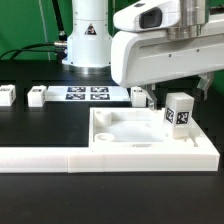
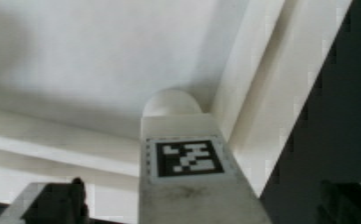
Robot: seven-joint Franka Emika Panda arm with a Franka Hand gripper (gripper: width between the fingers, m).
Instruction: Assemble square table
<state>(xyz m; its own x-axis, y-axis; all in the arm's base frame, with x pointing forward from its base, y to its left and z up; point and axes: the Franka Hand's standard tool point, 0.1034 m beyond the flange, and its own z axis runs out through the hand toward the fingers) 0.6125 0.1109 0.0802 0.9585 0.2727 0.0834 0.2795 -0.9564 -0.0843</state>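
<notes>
The square table's white slab [image 1: 128,128] lies with its rim up against a long white barrier. One white tagged leg [image 1: 180,110] stands upright in the slab's corner at the exterior view's right. The wrist view looks down this leg [image 2: 195,150], whose square end sits at the slab's round corner [image 2: 88,70] socket. My gripper [image 2: 198,206] is open around the leg, with a dark finger [image 2: 52,206] on each side and a gap between each finger and the leg. Three more legs [image 1: 8,95] [image 1: 38,95] [image 1: 137,97] lie on the black table behind.
The L-shaped white barrier [image 1: 60,157] runs along the front edge and round the slab's right side. The marker board [image 1: 88,94] lies flat at the back, in front of the arm's base [image 1: 88,40]. The arm's white wrist housing [image 1: 150,50] hangs over the slab's back right.
</notes>
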